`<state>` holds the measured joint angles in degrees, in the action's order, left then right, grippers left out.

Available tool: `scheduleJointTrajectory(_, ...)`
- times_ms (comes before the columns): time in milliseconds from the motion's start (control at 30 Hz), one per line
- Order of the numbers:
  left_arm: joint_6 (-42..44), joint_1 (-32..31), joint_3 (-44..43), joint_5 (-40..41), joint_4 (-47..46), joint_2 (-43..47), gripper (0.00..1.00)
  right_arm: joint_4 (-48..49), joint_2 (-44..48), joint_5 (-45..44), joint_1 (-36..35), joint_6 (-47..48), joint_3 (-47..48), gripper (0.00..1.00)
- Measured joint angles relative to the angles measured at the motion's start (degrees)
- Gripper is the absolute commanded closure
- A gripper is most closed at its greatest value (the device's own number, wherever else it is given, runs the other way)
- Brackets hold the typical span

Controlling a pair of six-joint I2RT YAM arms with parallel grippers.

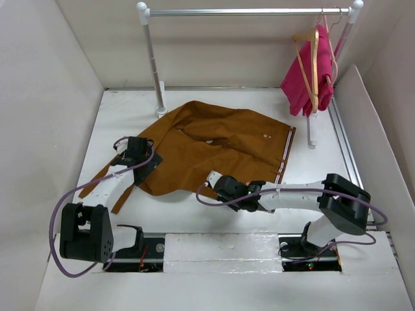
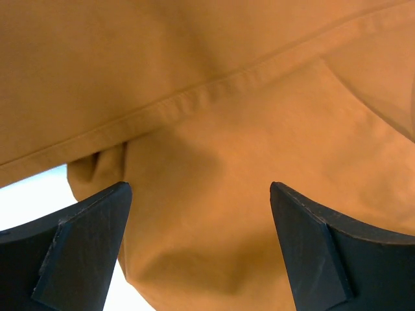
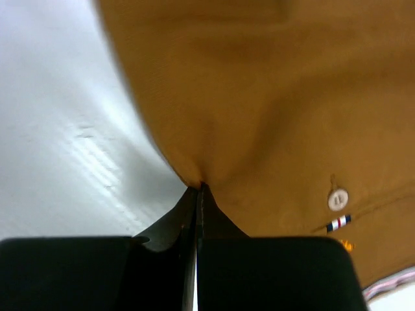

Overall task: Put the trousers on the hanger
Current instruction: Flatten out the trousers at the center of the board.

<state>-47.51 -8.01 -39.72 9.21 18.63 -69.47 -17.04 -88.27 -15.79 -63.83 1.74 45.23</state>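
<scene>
i've got my right gripper (image 3: pixel 198 189) pinched tight on an edge of the trousers (image 1: pixel 214 146) — they lie spread on the table (image 1: pixel 175 217). left gripper (image 2: pixel 200 194) spread wide over the cloth — hanger (image 1: pixel 316 65) hangs on the rail (image 1: pixel 246 11).

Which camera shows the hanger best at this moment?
Top external: the hanger hangs from the rail at far right, against the pink garment. Both wrist views show none of it; they are filled mostly by the trousers.
</scene>
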Motion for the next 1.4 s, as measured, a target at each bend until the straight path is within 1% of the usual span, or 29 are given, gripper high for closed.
scheduleJointTrajectory(100,-1.2,0.7,0.0,1.2,-0.3,-2.5,0.15,-4.2,0.2,-4.6,-0.4,-5.6,1.0,1.0)
scheduleJointTrajectory(167,-1.6,1.5,0.0,2.0,-0.5,-3.2,0.15,-9.9,3.8,-7.2,-0.5,-9.5,0.5,1.0)
scheduleJointTrajectory(267,-1.7,2.2,-0.2,4.0,-0.7,-3.3,0.15,-18.5,16.5,-9.9,-0.6,-15.1,-0.8,1.0)
scheduleJointTrajectory(400,-1.0,2.4,-2.2,6.6,-0.5,-4.9,0.15,-26.6,33.7,-11.6,-0.2,-22.0,-0.8,1.0)
scheduleJointTrajectory(533,0.6,2.5,-4.5,9.2,-0.3,-6.2,0.16,-35.9,42.3,-11.8,3.3,-29.3,0.8,1.0)
scheduleJointTrajectory(567,1.1,2.5,-5.1,9.6,-0.2,-6.5,0.17,-38.1,43.4,-12.3,4.3,-30.7,1.1,0.87)
scheduleJointTrajectory(600,1.5,2.6,-5.7,9.7,0.0,-6.7,0.17,-40.3,44.5,-13.1,5.2,-32.1,1.4,0.68)
scheduleJointTrajectory(633,1.9,2.6,-6.4,9.7,0.3,-7.0,0.16,-41.7,45.2,-13.7,5.6,-32.9,1.7,0.17)
scheduleJointTrajectory(667,2.2,2.7,-6.8,9.7,0.4,-7.3,0.17,-44.3,46.5,-14.8,6.3,-33.3,2.3,0.14)
scheduleJointTrajectory(733,3.1,2.8,-7.4,9.1,0.4,-7.6,0.17,-45.8,47.6,-15.3,7.3,-31.6,3.3,0.14)
scheduleJointTrajectory(767,3.6,2.9,-7.4,8.3,0.7,-7.6,0.17,-45.4,47.7,-15.1,7.7,-29.7,3.9,0.15)
scheduleJointTrajectory(800,4.0,2.9,-7.4,7.3,1.3,-7.4,0.19,-44.6,47.2,-14.5,7.9,-27.3,4.5,0.18)
scheduleJointTrajectory(833,4.5,2.9,-7.4,6.2,1.9,-7.2,0.23,-43.1,46.2,-13.5,8.0,-24.2,5.0,0.29)
scheduleJointTrajectory(867,4.8,2.8,-7.4,5.1,2.6,-6.7,0.36,-41.0,44.8,-11.9,8.0,-20.9,5.2,0.41)
scheduleJointTrajectory(900,5.3,2.3,-7.2,4.0,3.4,-5.6,0.4,-38.8,42.6,-10.1,7.8,-17.7,5.6,0.6)
scheduleJointTrajectory(933,5.7,1.4,-7.1,3.3,4.0,-4.2,0.47,-37.0,40.1,-8.6,7.2,-14.7,6.2,0.91)
scheduleJointTrajectory(967,6.4,0.1,-6.7,2.7,4.6,-2.1,0.52,-34.8,36.9,-7.1,6.2,-11.6,7.2,0.97)
scheduleJointTrajectory(1000,6.9,-1.5,-6.6,1.9,5.4,0.4,0.52,-32.3,33.6,-5.6,5.1,-9.0,8.4,1.0)
scheduleJointTrajectory(1033,7.5,-2.9,-6.5,1.4,6.1,3.1,0.52,-29.4,30.1,-3.7,3.8,-6.1,9.4,0.99)
scheduleJointTrajectory(1067,8.0,-4.2,-6.5,1.0,6.6,5.6,0.52,-26.4,26.6,-1.7,2.6,-3.5,10.6,0.96)
scheduleJointTrajectory(1100,8.2,-4.7,-6.6,1.1,7.2,7.7,0.51,-23.0,23.2,0.8,1.5,-1.0,11.7,0.89)
scheduleJointTrajectory(1133,8.5,-4.7,-7.0,1.3,8.2,9.4,0.5,-19.3,20.0,3.2,0.6,1.0,12.6,0.7)
scheduleJointTrajectory(1167,8.7,-4.3,-7.8,1.7,9.2,10.6,0.48,-15.4,16.9,5.4,-0.1,2.5,13.5,0.6)
scheduleJointTrajectory(1233,8.9,-3.0,-10.8,2.3,10.9,11.5,0.47,-8.0,10.8,11.3,-1.1,5.1,15.6,0.44)
scheduleJointTrajectory(1267,8.9,-2.6,-13.1,2.6,11.7,11.5,0.47,-5.4,7.6,14.1,-1.2,5.9,17.0,0.4)
scheduleJointTrajectory(1300,8.9,-2.2,-16.3,3.3,12.3,11.5,0.47,-3.0,3.9,16.5,-1.4,7.0,19.5,0.39)
scheduleJointTrajectory(1400,9.0,-1.9,-27.9,4.9,11.8,11.8,0.47,3.8,-7.2,22.5,-1.7,8.8,26.9,0.39)
